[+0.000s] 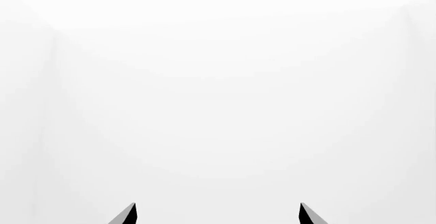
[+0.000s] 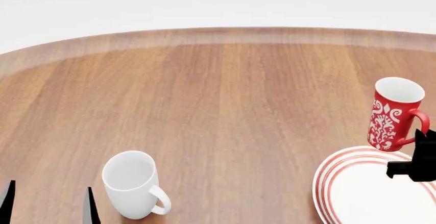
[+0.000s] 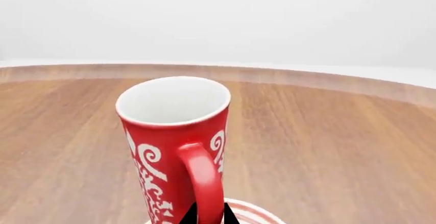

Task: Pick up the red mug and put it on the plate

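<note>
I am holding the red mug [image 2: 393,113] by its loop handle [image 3: 202,183] with my right gripper [image 3: 208,215]; in the right wrist view the two dark fingertips are pinching the lower part of the handle. The mug is standing upright with its white inside facing up, and in the head view it is sitting at the far edge of the plate [image 2: 354,188], its base just meeting the red-ringed rim; I cannot tell whether it is touching the plate or hanging just above it. My left gripper [image 2: 48,203] is waiting at the near edge of the wooden table [image 2: 225,106] with its fingers spread apart and gripping nothing, just beside the white mug [image 2: 132,183], which is standing upright well apart from the plate
</note>
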Controlling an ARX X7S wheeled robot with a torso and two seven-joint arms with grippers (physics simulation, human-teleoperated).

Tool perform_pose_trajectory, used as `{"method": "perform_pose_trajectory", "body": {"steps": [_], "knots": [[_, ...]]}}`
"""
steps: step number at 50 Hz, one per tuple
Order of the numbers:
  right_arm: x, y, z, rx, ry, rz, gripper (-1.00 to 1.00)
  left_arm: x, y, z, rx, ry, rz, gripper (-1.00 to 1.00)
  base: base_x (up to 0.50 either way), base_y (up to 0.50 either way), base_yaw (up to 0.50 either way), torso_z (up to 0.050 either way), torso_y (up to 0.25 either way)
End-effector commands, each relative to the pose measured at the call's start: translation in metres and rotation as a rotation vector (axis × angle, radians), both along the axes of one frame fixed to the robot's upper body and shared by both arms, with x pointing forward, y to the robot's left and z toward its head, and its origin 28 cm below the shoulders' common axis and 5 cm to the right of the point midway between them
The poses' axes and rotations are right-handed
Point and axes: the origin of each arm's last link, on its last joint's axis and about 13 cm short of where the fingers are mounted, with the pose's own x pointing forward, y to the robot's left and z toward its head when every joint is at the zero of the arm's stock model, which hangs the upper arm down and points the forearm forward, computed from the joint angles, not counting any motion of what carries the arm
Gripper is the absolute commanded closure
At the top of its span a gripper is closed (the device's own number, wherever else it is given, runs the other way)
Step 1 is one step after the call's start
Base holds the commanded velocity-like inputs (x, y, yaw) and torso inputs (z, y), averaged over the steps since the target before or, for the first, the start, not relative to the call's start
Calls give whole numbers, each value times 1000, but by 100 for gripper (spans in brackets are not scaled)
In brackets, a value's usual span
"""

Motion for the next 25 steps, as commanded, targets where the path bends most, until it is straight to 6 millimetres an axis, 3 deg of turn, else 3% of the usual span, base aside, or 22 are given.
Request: {"method": "perform_pose_trajectory", "body": {"steps": [1, 25], "knots": [[1, 0, -10, -11, -38, 21, 100, 0, 0, 0, 2, 3, 1, -100, 0, 0, 0, 0, 0], [-5, -4, -18, -21, -63, -92, 100, 0, 0, 0, 3, 2, 1, -100, 0, 0, 0, 0, 0]]}}
